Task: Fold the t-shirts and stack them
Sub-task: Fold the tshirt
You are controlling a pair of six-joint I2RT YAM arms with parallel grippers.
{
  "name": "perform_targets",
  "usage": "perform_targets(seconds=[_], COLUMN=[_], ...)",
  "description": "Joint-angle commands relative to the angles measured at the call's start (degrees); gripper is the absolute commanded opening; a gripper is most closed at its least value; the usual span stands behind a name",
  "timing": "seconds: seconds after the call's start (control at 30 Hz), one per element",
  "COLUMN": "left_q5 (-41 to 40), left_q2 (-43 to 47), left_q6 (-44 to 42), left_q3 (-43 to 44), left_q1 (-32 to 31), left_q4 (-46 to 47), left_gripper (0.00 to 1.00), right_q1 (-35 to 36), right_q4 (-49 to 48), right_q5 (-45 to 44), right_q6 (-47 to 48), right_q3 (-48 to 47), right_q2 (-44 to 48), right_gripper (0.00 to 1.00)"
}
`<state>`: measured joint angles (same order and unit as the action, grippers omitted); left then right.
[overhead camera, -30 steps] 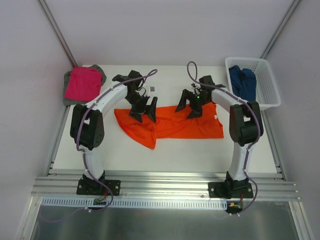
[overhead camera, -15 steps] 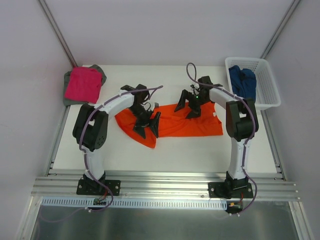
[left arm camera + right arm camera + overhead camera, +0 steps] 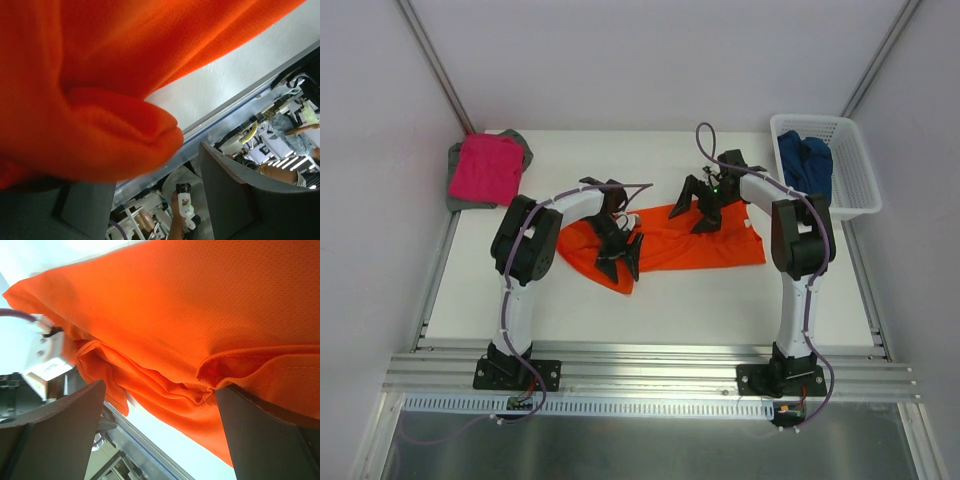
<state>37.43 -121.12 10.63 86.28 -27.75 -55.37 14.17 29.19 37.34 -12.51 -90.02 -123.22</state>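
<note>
1. You're on the fold of the orange t-shirt [image 3: 720, 250]. It lies spread on the bench [image 3: 670, 300], just left of the white basket [image 3: 855, 195].
2. Your left gripper [image 3: 619, 262] sits at the shirt end farthest from the basket. Its jaws are partly apart around a bunched fold and not visibly pinching it.
3. Your right gripper [image 3: 692, 215] is over the shirt nearer the basket, jaws wide and holding nothing.
4. Next, I'd judge: pinch both spots firmly, then lift evenly.
</note>
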Motion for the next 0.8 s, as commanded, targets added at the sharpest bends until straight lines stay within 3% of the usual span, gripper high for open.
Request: perform_targets(seconds=[0.0, 0.13, 0.23, 0.3, 0.37, 0.77], left_q5=[1.33, 0.80, 0.28, -0.07, -0.60, -0.95], left_q2=[-1.39, -2.37, -2.89, -2.89, -2.63, 3.43], left_q6=[0.79, 1.14, 1.14, 0.97, 0.71, -1.49], left_q3=[2.31, 2.49, 2.49, 2.58, 2.49, -2.34], left_q1=[-0.99, -1.52, -1.87, -1.87, -1.78, 2.08], left_q4=[-0.70, -0.52, -0.35, -0.17, -0.26, -1.14], left_gripper=[0.63, 0.52, 0.50, 0.30, 0.20, 0.00], right_q1=[-0.29, -0.29, -0.29, -0.29, -0.29, -1.52], right_q4=[-1.41, -2.38, -2.65, -2.56, -2.30, 0.16], right_q5=[-2.28, -1.75, -1.48, -1.66, -1.83, -3.59], right_q6=[0.04, -1.37, -1.72, -1.73, -1.38, 2.05], right_q3=[-0.51, 0.28, 0.89, 1.25, 1.77, 6.34], right_q2=[-1.33, -0.45, 0.17, 0.35, 0.52, 2.81], right_gripper=[0.97, 0.97, 0.97, 0.97, 0.96, 0.96])
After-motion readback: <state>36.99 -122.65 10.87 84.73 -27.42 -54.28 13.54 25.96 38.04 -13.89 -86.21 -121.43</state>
